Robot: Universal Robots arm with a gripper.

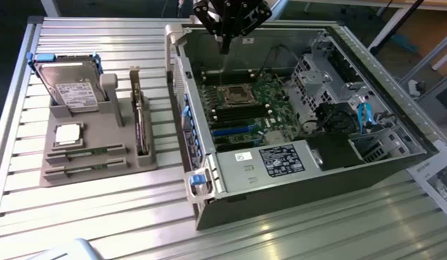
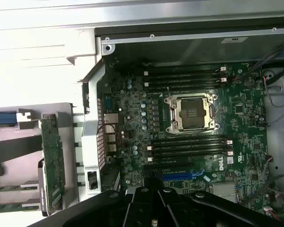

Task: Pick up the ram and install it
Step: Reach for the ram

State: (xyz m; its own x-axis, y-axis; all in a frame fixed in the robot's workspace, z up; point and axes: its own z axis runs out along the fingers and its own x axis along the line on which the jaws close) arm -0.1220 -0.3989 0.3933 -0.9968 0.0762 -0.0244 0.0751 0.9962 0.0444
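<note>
Nothing looks done yet: two slim green ram sticks [image 1: 86, 151] lie slotted at the edge of the grey plastic holder [image 1: 100, 130] opposite its silver hard drive [image 1: 72, 89] — while the black claw [image 1: 225, 50] hangs clenched and empty above the open metal computer case [image 1: 296, 189].

Gripper [image 1: 225, 47] closed, poised above the far end of the open case [image 1: 296, 196] — over the motherboard [image 1: 261, 92]. On the bench [image 1: 100, 216], to the exterior view's left, a grey holder [image 1: 100, 176] with two ram sticks [image 1: 86, 151] lying flat, a drive [image 1: 70, 89] standing at its far end.
</note>
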